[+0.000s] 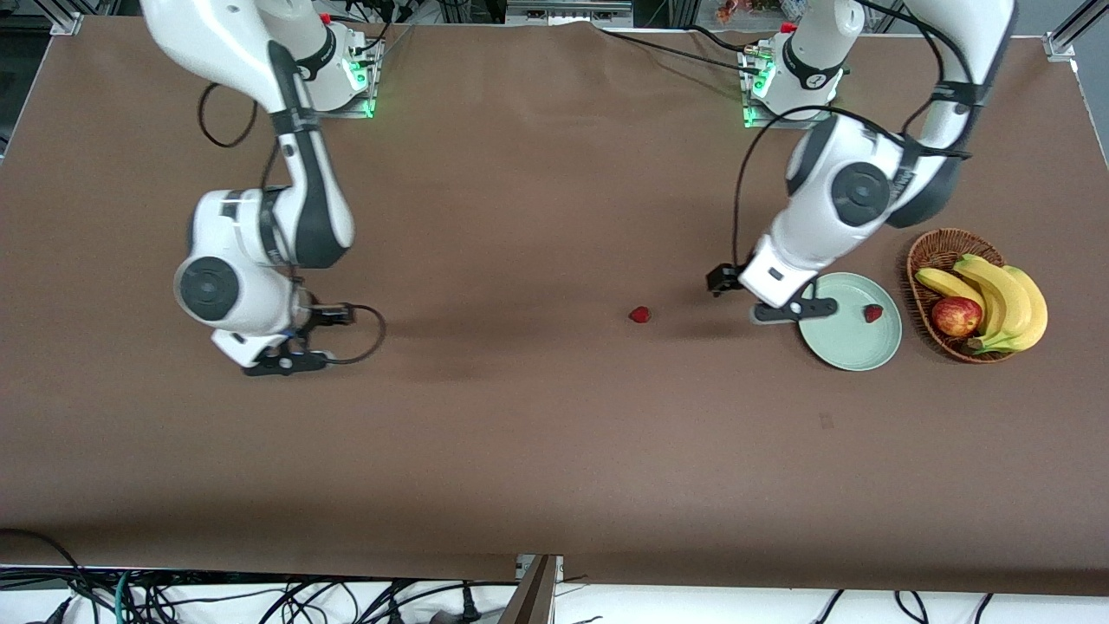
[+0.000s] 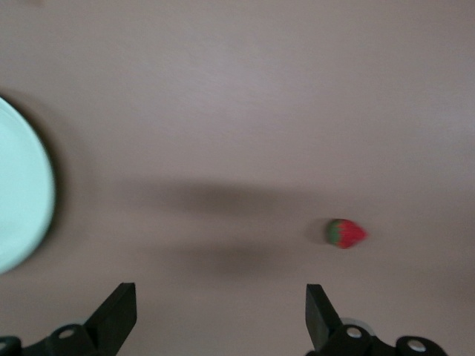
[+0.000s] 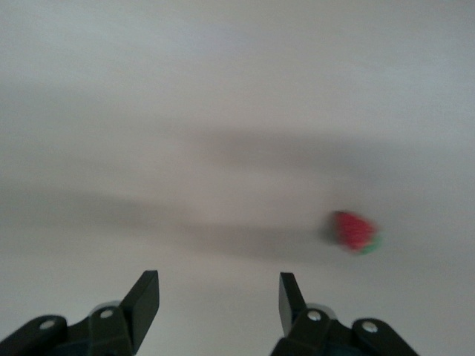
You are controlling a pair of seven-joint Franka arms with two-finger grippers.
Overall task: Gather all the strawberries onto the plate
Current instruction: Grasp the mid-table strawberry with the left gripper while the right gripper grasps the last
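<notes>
Red things: two strawberries show in the front view, and the right wrist view shows a red berry point(image 3: 355, 231) too, though which berry that one is cannot be told.
Strawberry on the table point(image 1: 639, 315): it lies on the bare brown table point(image 1: 537, 433), near the middle, between the two arms and well apart from the plate. The left wrist view also shows it point(image 2: 345, 233) lying on the table.
Strawberry on the plate point(image 1: 872, 313): it sits inside the plate, near the rim on the basket's side.
Plate point(image 1: 853, 347): one pale green plate, toward the left arm's end of the table, just beside the basket. It holds one strawberry.
Basket point(image 1: 927, 251): one brown wicker basket. Inside it are three yellow bananas point(image 1: 996, 299) and one red apple point(image 1: 956, 316).
Left gripper point(image 1: 784, 312): it hangs over the plate's rim, on the side toward the middle of the table. Its two fingers point(image 2: 119, 315) are spread wide apart, with nothing between them and nothing touching them.
Right gripper point(image 1: 286, 360): it is over bare table toward the right arm's end. Its fingers point(image 3: 145, 300) are parted too, a bit less wide, and they hold nothing.
</notes>
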